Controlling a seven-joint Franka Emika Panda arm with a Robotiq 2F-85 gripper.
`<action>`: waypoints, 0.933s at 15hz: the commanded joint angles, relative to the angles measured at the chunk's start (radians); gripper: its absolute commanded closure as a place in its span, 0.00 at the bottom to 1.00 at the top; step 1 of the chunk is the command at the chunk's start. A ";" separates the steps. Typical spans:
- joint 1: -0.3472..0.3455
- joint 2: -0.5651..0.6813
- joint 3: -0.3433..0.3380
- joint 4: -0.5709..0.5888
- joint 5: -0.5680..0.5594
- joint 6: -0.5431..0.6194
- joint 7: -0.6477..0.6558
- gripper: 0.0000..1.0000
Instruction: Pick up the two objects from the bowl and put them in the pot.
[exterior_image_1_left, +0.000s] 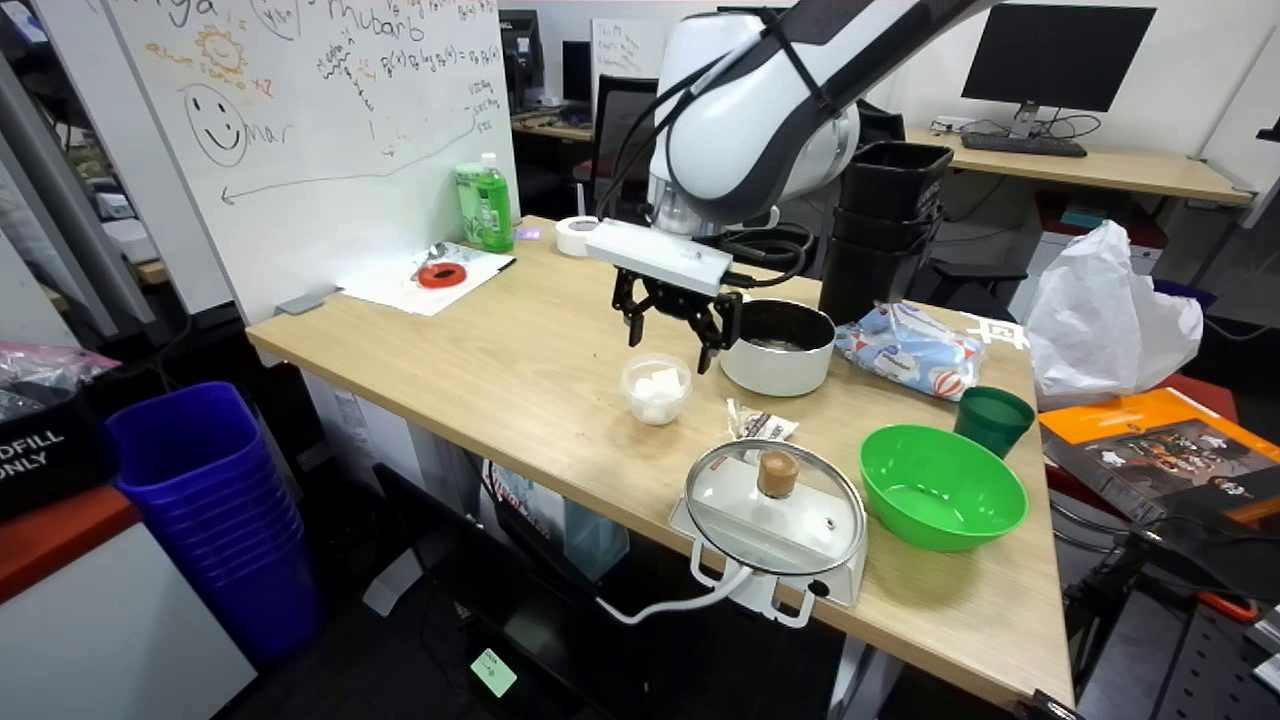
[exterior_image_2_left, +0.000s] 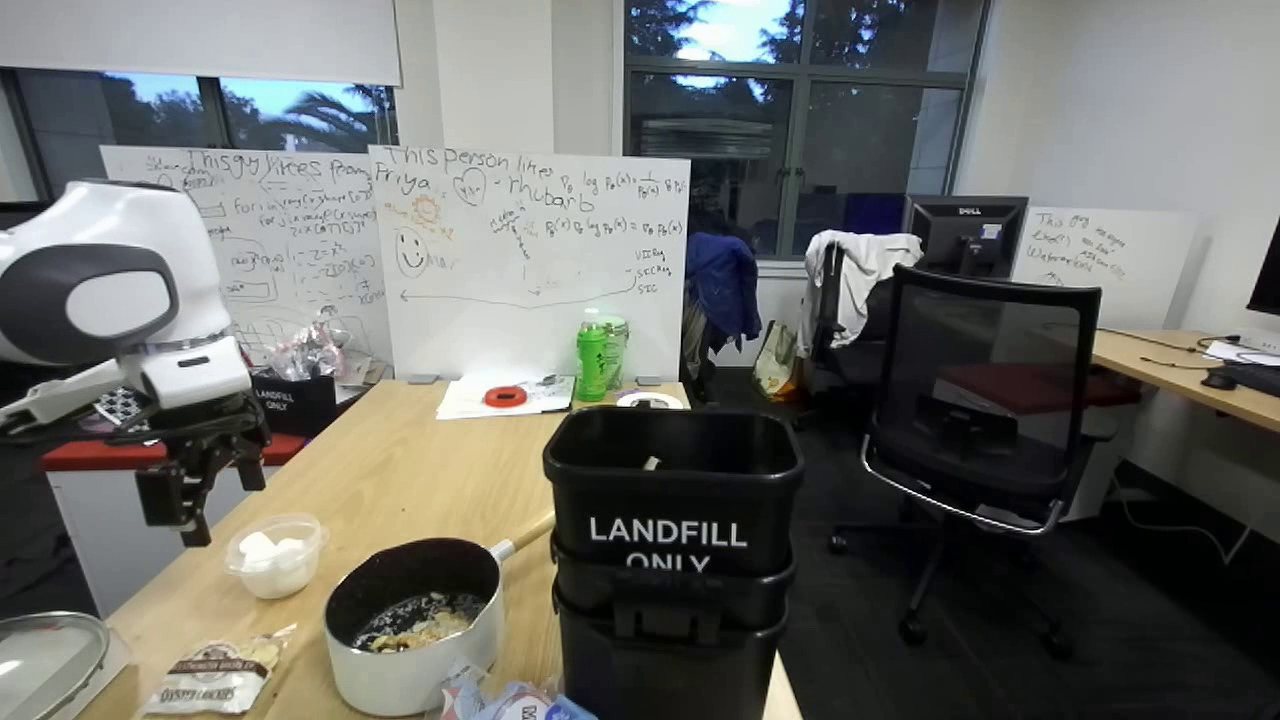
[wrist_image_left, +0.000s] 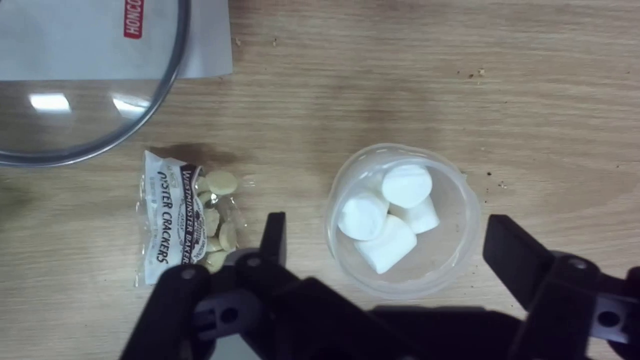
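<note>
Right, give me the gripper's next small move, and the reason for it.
I'd probably lower the gripper toward the marshmallows: it hangs empty, clear of the bowl, and the wrist view shows them lined up between its open jaws.

In an exterior view we see the bowl (exterior_image_1_left: 632, 373) on the surface (exterior_image_1_left: 480, 330), marshmallows (exterior_image_1_left: 657, 393) inside it; the pot (exterior_image_1_left: 775, 373) stands behind it to the right, the cracker packet (exterior_image_1_left: 764, 424) before the pot, the lid (exterior_image_1_left: 775, 510) before that.
</note>
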 joint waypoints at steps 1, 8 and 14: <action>0.018 0.039 -0.016 0.051 -0.022 -0.040 0.050 0.00; 0.017 0.087 -0.024 0.108 -0.026 -0.092 0.082 0.02; 0.009 0.100 -0.020 0.143 -0.019 -0.130 0.071 0.55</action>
